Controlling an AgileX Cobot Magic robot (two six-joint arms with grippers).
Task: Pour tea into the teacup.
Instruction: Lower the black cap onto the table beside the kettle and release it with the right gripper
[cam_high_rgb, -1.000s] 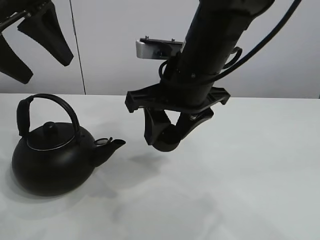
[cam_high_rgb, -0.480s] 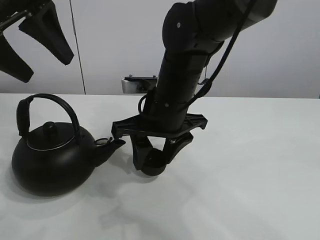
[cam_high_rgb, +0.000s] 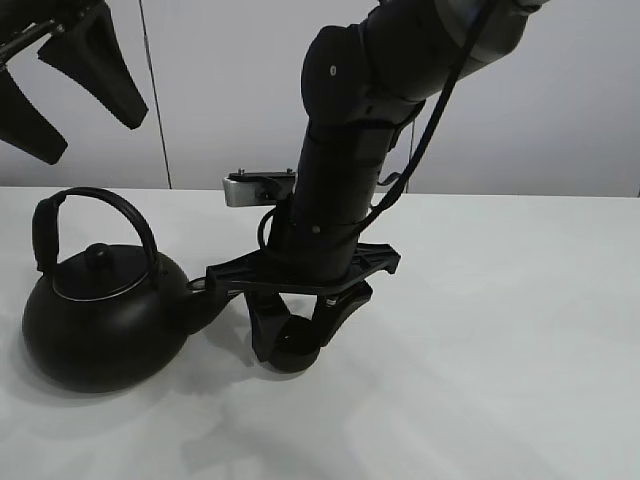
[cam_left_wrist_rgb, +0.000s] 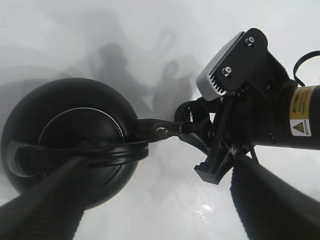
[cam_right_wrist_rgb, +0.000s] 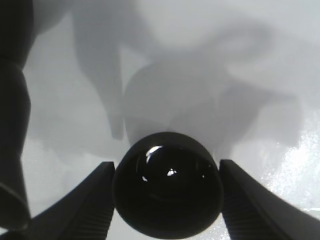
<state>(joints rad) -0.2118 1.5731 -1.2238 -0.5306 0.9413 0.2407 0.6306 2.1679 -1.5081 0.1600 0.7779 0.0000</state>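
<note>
The teacup, small, round and matte black, is held in my right gripper, low at the table surface just right of the kettle's spout. In the right wrist view the teacup sits between both fingers, its inside glinting. The big black kettle with an arched handle stands at the left. My left gripper hangs open and empty high above the kettle. In the left wrist view the kettle lies below, its spout pointing at the right arm. No stream of tea shows.
The white table stretches to the right and front. A pale wall stands behind. The right wrist camera housing sticks out behind the arm.
My right arm has moved down and to the left with the teacup, from mid-air to the table beside the kettle's spout. The left gripper and kettle have not moved.
</note>
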